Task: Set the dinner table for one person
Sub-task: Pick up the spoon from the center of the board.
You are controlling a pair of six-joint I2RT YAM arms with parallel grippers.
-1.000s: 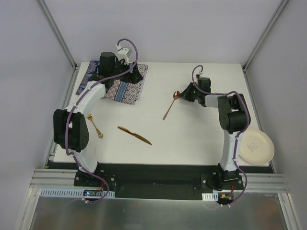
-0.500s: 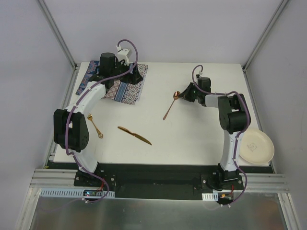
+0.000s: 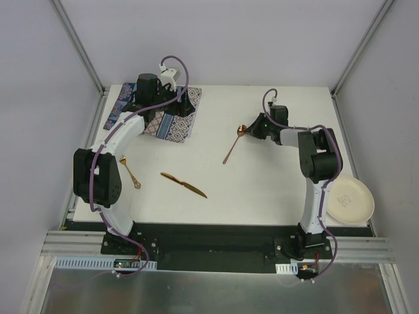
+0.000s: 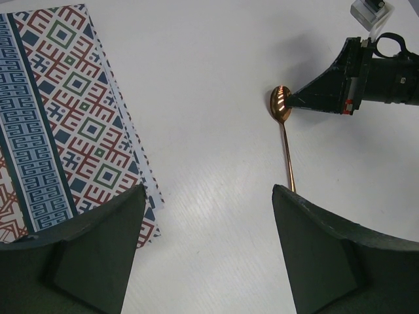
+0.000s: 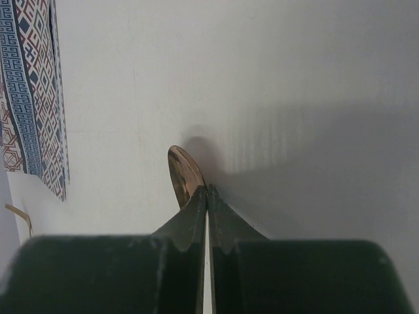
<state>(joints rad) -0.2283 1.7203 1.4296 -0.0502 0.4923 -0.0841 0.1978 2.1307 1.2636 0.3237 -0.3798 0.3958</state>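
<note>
Flat, matte white table (image 3: 275, 183) across the middle of the top view, edged by aluminium rails; nearest, at 4 o'clock, a round cream plate (image 3: 350, 199), then a slim gold knife (image 3: 184, 185) toward 7 o'clock and a shorter gold utensil (image 3: 129, 172) at 8 o'clock. Further out, near centre toward 1 o'clock, a glossy copper spoon (image 4: 280, 104) lying flat, with the right tool (image 5: 207, 191) narrowed to a sliver, dark tapered fingers pressed together, tips touching the oval bowl's rim; real grip impossible to tell. Farthest, at 11 o'clock, a cloth placemat (image 3: 171, 127) in blue-and-red geometric print, with the left tool (image 4: 208, 196) spread wide above its edge, holding nothing.
</note>
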